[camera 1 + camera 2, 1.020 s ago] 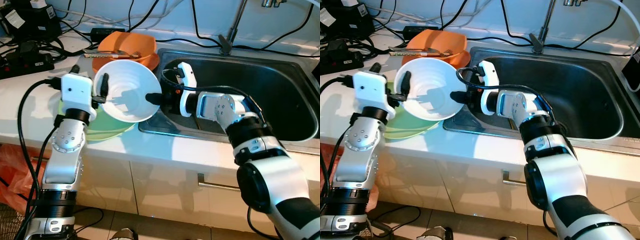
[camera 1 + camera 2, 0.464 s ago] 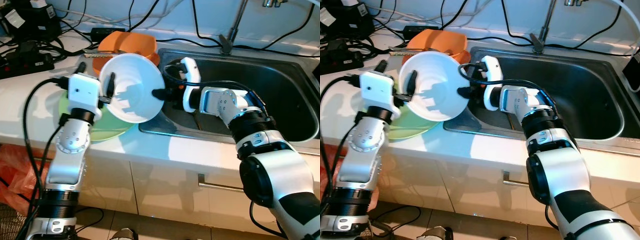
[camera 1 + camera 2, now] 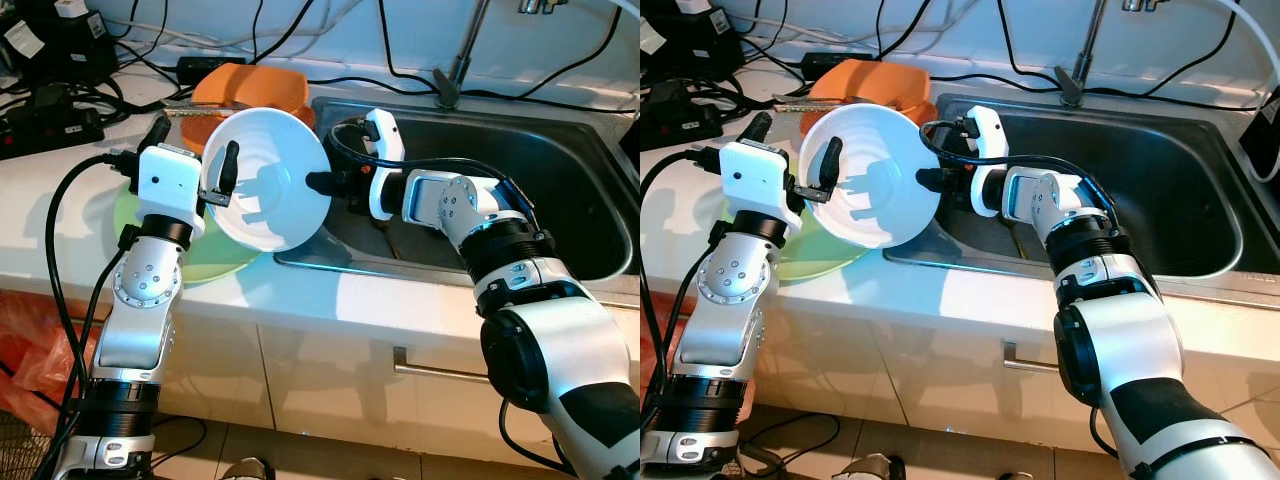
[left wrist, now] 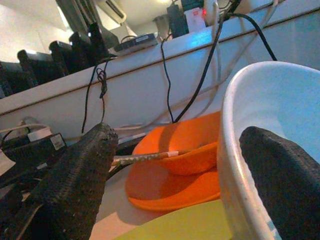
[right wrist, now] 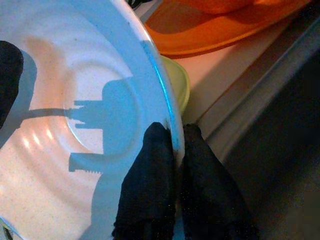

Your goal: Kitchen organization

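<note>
A white bowl (image 3: 270,180) hangs tilted on its side over the counter's edge by the sink, its opening facing me. My right gripper (image 3: 318,183) is shut on its right rim; the right wrist view shows both black fingers (image 5: 150,175) pinching the rim (image 5: 167,120). My left gripper (image 3: 195,150) is open and straddles the left rim: one finger (image 4: 285,175) sits inside the bowl, the other finger (image 4: 75,185) stands well outside it. Below the bowl lies a light green plate (image 3: 215,262) on the white counter.
An orange bowl (image 3: 250,85) on an orange plate, with a utensil (image 3: 190,110) across it, stands behind the white bowl. The steel sink (image 3: 540,160) and its faucet (image 3: 455,70) are to the right. Power strips and cables (image 3: 50,110) crowd the back left.
The white bowl has risen slightly and tipped further onto its side, its opening turning toward me. Both grippers moved up with it, each staying at its own rim.
</note>
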Available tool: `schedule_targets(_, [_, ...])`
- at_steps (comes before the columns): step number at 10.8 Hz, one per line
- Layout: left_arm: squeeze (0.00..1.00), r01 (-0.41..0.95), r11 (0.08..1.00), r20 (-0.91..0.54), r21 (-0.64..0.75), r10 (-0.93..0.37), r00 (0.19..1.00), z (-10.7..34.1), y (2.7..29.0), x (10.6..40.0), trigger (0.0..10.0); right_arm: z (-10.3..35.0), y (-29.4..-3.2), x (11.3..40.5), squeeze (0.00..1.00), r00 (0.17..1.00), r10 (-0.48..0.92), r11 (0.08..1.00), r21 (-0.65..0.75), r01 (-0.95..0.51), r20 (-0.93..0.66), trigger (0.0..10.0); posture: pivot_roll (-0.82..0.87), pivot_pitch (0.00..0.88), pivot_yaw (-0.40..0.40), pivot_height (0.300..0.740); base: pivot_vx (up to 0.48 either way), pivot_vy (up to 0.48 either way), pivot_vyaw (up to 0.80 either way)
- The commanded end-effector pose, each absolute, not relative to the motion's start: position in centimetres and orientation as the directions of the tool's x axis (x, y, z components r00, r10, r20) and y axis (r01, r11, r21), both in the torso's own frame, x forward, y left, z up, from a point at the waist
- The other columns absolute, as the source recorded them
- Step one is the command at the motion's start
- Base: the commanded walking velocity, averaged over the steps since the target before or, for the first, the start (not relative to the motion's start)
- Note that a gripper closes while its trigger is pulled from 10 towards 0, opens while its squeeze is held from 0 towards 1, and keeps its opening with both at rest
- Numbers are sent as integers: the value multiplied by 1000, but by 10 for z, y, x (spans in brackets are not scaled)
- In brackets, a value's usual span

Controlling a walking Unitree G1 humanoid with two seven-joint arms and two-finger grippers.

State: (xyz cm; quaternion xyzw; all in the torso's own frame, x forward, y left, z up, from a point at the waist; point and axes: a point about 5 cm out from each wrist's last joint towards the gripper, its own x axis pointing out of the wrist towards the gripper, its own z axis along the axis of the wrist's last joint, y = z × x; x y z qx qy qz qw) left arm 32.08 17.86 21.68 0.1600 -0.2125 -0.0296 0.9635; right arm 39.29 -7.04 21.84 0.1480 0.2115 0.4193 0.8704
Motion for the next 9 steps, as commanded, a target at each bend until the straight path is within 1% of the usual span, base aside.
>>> schedule_targets(1, [1000, 2, 949, 416, 315, -140, 899, 220, 175, 319, 10000, 215, -74, 394, 0, 567, 775, 630, 420, -654, -280, 0, 91, 96, -28, 740, 0, 0, 0])
schedule_targets(2, [1000, 33, 961, 416, 275, -150, 897, 220, 174, 320, 10000, 216, -75, 395, 0, 571, 774, 630, 421, -652, -274, 0, 90, 95, -29, 740, 0, 0, 0])
schedule_targets(3, [1000, 180, 975, 396, 133, -219, 892, 225, 163, 320, 10000, 214, -76, 395, 0, 578, 769, 635, 430, -641, -273, 0, 90, 95, -32, 740, 0, 0, 0])
schedule_targets(4, [1000, 250, 962, 405, 108, -273, 873, 231, 155, 317, 10000, 213, -77, 396, 0, 603, 753, 651, 435, -623, -263, 0, 93, 95, -35, 740, 0, 0, 0])
schedule_targets(5, [1000, 360, 929, 425, 83, -360, 831, 243, 140, 312, 10000, 215, -81, 400, 0, 669, 710, 683, 447, -578, -219, 0, 97, 96, -35, 740, 0, 0, 0])
schedule_targets(6, [1000, 387, 919, 430, 76, -381, 819, 247, 135, 310, 10000, 216, -83, 401, 0, 690, 695, 691, 454, -562, -204, 0, 98, 97, -33, 740, 0, 0, 0])
schedule_targets(7, [1000, 463, 885, 427, 55, -440, 790, 252, 124, 307, 10000, 221, -92, 406, 0, 749, 640, 723, 465, -511, -173, 0, 99, 97, -31, 740, 0, 0, 0])
schedule_targets(8, [1000, 491, 869, 427, 60, -467, 774, 256, 120, 305, 10000, 225, -98, 409, 0, 784, 603, 740, 470, -481, -149, 0, 100, 96, -29, 740, 0, 0, 0])
schedule_targets(9, [1000, 497, 866, 419, 55, -472, 776, 256, 121, 305, 10000, 229, -105, 412, 0, 821, 557, 761, 471, -446, -122, 0, 100, 96, -29, 740, 0, 0, 0])
